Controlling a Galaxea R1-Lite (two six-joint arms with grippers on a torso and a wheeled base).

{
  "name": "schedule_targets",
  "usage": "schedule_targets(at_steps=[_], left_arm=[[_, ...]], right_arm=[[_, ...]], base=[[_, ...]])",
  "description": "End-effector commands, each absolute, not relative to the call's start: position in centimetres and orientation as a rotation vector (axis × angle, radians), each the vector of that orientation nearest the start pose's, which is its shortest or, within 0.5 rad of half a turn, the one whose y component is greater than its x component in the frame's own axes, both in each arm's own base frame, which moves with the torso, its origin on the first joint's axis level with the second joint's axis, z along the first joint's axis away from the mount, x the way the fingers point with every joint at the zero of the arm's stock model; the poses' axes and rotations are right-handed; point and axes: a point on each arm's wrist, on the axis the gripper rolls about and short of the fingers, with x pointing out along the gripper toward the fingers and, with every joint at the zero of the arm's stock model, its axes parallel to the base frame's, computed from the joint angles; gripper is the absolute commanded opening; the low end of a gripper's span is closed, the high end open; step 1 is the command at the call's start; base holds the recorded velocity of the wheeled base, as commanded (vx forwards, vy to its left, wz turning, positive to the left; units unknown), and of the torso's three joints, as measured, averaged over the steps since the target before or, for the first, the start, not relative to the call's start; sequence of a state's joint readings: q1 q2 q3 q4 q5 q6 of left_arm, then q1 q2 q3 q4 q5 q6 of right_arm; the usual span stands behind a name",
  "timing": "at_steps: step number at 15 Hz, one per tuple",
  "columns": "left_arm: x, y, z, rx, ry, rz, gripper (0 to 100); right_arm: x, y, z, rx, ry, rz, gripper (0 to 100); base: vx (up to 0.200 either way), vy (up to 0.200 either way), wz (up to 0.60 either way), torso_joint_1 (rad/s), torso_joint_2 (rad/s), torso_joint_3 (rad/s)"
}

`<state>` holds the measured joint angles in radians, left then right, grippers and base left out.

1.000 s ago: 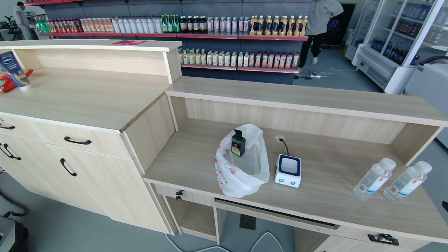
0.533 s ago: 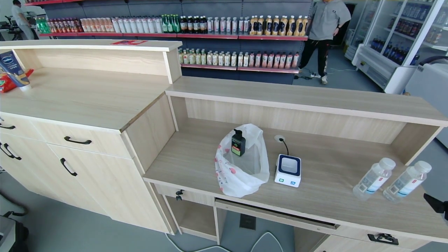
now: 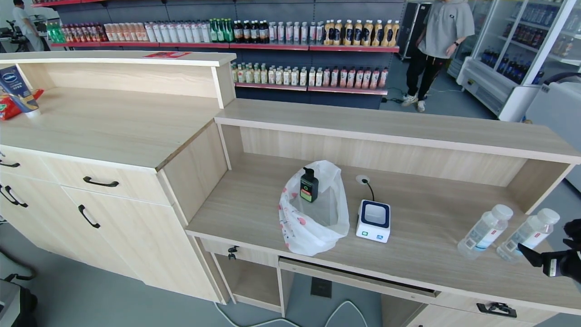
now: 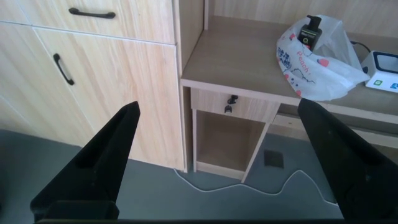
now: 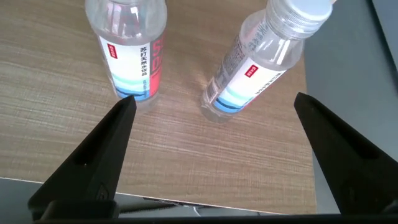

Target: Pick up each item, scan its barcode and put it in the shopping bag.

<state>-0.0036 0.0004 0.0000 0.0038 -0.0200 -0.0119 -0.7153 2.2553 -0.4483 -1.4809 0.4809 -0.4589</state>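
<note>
Pick step: right gripper (image 5: 214, 102), wide and empty, sits at 4 o'clock of nearest bottle (image 3: 529, 236); next move calls for straddling it and closing.

The left gripper (image 4: 219, 104), its fingers (image 4: 99, 162) spread wide, hangs well apart from the shopping bag (image 4: 323, 65). Inside the bag stands a black bottle (image 4: 309, 34); just beside the bag is the scanner (image 4: 384, 64).
</note>
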Motion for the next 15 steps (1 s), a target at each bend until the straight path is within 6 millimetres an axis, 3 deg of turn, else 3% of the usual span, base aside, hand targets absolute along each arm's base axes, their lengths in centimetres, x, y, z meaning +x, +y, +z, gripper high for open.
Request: schedule_targets(at_steps=[1, 5, 10, 15], left_arm=[[-2.3, 0.0, 7.5, -0.012, 0.005, -0.023, 100], [-2.3, 0.0, 7.5, -0.012, 0.005, -0.023, 100], [-2.3, 0.0, 7.5, -0.012, 0.006, -0.023, 100], [-2.3, 0.0, 7.5, -0.012, 0.006, -0.023, 100]], right_arm=[[26.0, -19.8, 0.1, -0.27, 0.32, -0.131, 100], [28.4, -18.1, -0.7, -0.297, 0.294, -0.059, 100], [29.7, -16.3, -2.2, -0.3, 0.322, -0.037, 100], [31.5, -16.5, -2.6, -0.323, 0.29, -0.039, 100]], base=[[0.0, 0.0, 0.0, 0.0, 0.0, 0.0], [0.0, 0.0, 0.0, 0.0, 0.0, 0.0], [0.0, 0.0, 0.0, 0.0, 0.0, 0.0], [0.0, 0.0, 0.0, 0.0, 0.0, 0.0]])
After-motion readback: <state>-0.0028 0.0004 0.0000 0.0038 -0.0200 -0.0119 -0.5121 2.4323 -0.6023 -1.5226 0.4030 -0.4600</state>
